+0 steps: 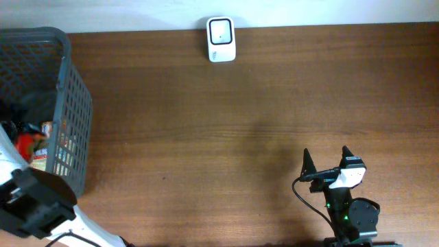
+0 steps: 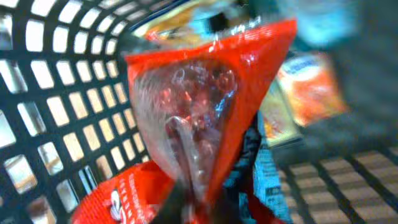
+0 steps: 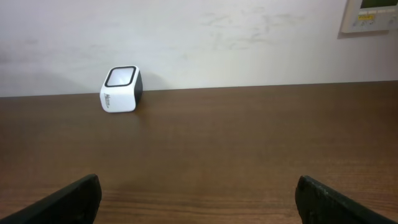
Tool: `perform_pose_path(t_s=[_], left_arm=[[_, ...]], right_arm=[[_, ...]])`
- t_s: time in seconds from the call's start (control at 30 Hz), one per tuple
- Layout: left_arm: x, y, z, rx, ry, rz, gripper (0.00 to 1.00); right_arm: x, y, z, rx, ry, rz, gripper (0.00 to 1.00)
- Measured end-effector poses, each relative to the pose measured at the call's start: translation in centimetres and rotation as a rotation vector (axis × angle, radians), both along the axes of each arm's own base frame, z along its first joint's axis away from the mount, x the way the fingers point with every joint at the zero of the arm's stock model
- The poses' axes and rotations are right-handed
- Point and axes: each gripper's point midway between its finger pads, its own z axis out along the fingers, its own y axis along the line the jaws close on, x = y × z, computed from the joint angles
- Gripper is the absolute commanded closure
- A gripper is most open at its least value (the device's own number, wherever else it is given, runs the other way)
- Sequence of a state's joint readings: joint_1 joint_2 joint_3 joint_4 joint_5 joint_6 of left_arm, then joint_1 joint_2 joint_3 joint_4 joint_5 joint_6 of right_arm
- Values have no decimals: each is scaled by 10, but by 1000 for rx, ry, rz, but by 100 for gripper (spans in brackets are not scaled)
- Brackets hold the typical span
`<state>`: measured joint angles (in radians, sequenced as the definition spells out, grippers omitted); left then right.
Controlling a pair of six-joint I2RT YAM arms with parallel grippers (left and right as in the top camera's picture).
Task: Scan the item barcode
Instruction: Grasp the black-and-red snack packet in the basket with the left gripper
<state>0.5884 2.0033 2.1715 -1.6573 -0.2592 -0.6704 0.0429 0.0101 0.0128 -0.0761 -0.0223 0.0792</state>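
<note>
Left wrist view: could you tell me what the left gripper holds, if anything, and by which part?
The left gripper looks shut on the red snack bag, pinching its crumpled near edge.

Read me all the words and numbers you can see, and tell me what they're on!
None of the writing here can be read.
scanner: a tiny mark on its white side, too small to read.
red bag: white print near its bottom edge, blurred.
orange packet: print too blurred to read.
wall panel: markings too small to read.
</note>
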Motion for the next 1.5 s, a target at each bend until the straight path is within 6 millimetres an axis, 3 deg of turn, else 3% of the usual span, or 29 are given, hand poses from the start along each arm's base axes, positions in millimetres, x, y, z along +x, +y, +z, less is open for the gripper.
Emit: perform_pose_path(t_s=[0.1,0.2,0.23,0.3,0.37,0.5,0.67,0.8,0.97,1.03,1.07,1.2,1.3,1.43,1.5], left_arm=[[25,-9,50,71,-158,-83,100],[23,-12,83,130,-248,-96,100],[20,-14,92,145,-265,-97,100],[11,-14,91,152,-233,-92,100],[5,-15,71,122,-164,-90,100],[9,-9,-3,65,-45,-88,96],[7,-8,-75,38,18,-85,72],[2,-6,-84,48,45,-89,62],[4,-8,-66,27,24,-86,57],[-1,-11,-68,10,37,-85,38],[1,-12,-72,8,32,-85,33],[15,-26,-102,-78,-52,-96,30],[19,-38,-123,-143,-85,-102,31],[19,-45,-136,-180,-98,-105,60],[20,-43,-136,-174,-103,-108,69]], right_arm=[[0,0,0,0,0,0,2],[0,0,0,0,0,0,2],[0,0,0,0,0,0,2],[0,0,0,0,0,0,2],[0,0,0,0,0,0,2],[0,0,0,0,0,0,2],[0,0,0,0,0,0,2],[0,0,0,0,0,0,2],[0,0,0,0,0,0,2],[0,0,0,0,0,0,2],[0,0,0,0,0,0,2],[0,0,0,0,0,0,2],[0,0,0,0,0,0,2],[0,0,0,0,0,0,2],[0,0,0,0,0,0,2]])
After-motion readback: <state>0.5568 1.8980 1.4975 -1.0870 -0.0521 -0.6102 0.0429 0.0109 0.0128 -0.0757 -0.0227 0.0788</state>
